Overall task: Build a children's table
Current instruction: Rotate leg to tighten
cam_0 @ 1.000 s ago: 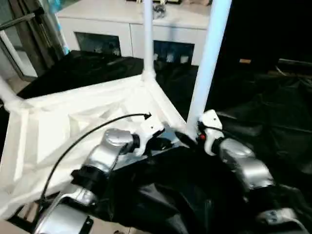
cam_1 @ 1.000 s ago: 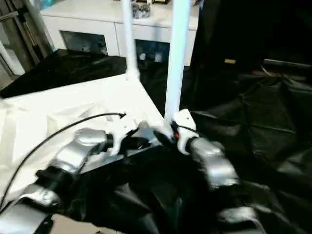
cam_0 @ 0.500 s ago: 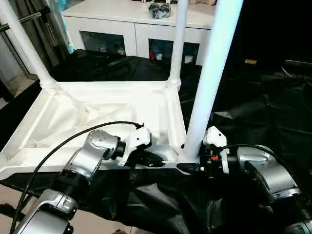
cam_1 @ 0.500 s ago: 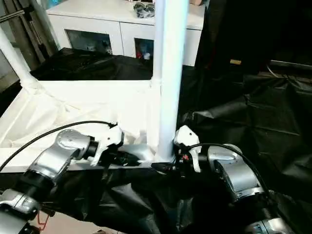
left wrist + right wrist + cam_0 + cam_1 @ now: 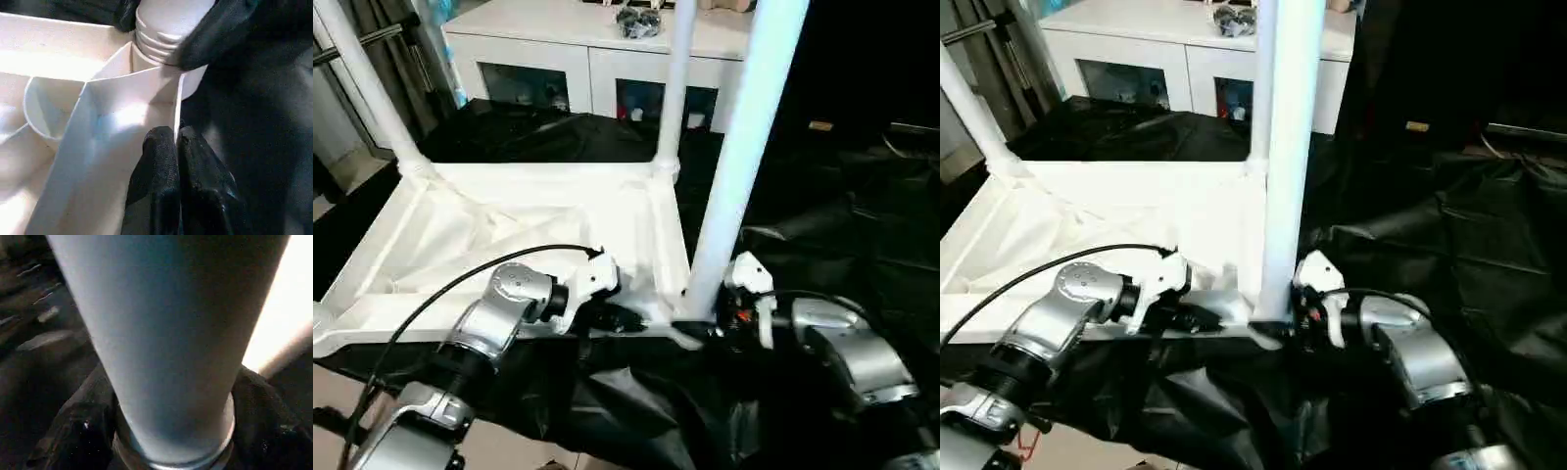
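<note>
Black sheeting covers the work area, with a white glass-door cabinet at the far side. On the sheeting lies the white tabletop, ribbed underside up. Three legs stand upright in its corner sockets: one at the far left, one at the far right, and the near-right leg, closest to the camera. The right gripper sits at the base of the near-right leg, its black fingers spread on either side of the tube. The left gripper is clenched tight, fingers pressed together against the tabletop's near rim, just beside that corner socket.
</note>
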